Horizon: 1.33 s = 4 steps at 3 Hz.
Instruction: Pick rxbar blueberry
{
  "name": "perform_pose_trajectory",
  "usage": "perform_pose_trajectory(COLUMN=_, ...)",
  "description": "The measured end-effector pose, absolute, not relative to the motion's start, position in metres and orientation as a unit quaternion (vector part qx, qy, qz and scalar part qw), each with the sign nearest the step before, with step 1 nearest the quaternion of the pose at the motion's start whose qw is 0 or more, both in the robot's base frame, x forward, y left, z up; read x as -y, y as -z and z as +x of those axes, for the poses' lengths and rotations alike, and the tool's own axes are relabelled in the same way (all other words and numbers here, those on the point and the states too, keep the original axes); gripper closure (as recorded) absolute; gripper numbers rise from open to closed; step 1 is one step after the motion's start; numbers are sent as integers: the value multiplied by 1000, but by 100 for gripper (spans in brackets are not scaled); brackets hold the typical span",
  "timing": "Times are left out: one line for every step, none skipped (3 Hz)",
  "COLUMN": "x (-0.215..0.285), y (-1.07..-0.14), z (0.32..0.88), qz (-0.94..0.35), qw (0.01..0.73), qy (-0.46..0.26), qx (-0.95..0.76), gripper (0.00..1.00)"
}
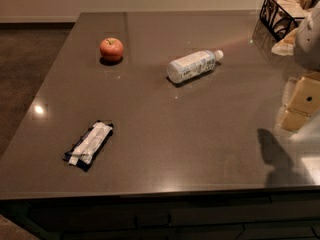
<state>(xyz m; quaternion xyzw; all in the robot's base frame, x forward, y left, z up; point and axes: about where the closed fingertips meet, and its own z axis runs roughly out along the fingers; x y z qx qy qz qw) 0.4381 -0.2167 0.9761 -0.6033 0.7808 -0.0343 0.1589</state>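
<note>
The rxbar blueberry (89, 145) lies flat on the dark grey table (200, 134) at the front left. It is a dark navy wrapper with a whitish central panel, set diagonally. My gripper (299, 105) hangs at the right edge of the view, above the table's right side, with the pale arm (310, 34) above it. It is far to the right of the bar and holds nothing that I can see. Its shadow falls on the table just below it.
A red apple (111, 49) sits at the back left. A clear bottle with a white label (192, 66) lies on its side near the middle back. A black wire basket (280, 14) with packets stands at the back right corner. The table's front edge runs along the bottom.
</note>
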Motion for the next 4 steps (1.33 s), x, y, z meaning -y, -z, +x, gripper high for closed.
perform_pose_trajectory(x=217, y=-976, z=438, qz=-603, qw=159, qy=34, qx=-781, gripper=0)
perform_pose_trajectory(x=166, y=-976, z=445, qz=-648, qw=175, qy=9, qx=-741, gripper=0)
perform_pose_trajectory(x=96, y=-973, z=451, qz=-707, qw=189, qy=-24, qx=-681, gripper=0)
perform_pose_trajectory(x=47, y=-967, z=451, qz=-748, qw=193, qy=-44, qx=-633, gripper=0)
